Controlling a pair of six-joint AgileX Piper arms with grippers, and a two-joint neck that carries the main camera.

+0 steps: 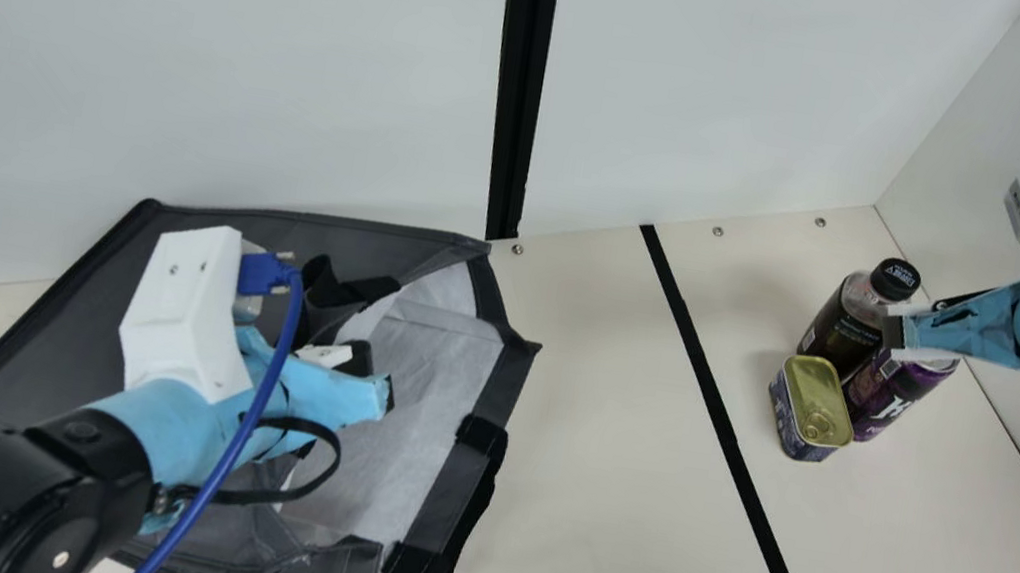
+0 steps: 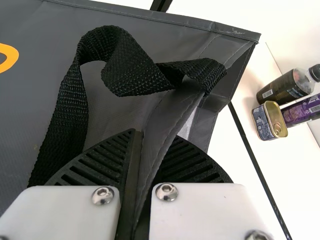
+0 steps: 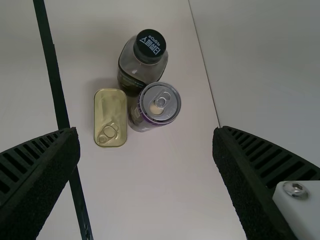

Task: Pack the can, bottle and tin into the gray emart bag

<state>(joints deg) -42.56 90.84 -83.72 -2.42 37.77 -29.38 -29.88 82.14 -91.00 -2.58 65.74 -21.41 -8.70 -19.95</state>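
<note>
Lower left: one dark gray fabric bag (image 1: 72, 342), left arm's blue-wrapped gripper (image 1: 383, 396) over it. Right side: one clear black-capped bottle (image 1: 842, 326), one purple cylindrical can (image 1: 884, 395), one gold-lidded rectangular tin (image 1: 814, 401), grouped near right gripper (image 1: 896, 330).

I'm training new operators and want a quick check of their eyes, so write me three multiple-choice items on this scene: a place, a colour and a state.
1. Where is the tin?
A: inside the bag
B: on the table, beside the can
C: on top of the bottle

2. What colour is the tin's lid?
A: gold
B: red
C: blue

3. How is the right gripper?
A: shut on the bottle
B: shut on the can
C: open

Key:
1 B, it stands next to the can.
2 A, its top is yellowish metal.
3 C, its fingers stand wide apart.
</note>
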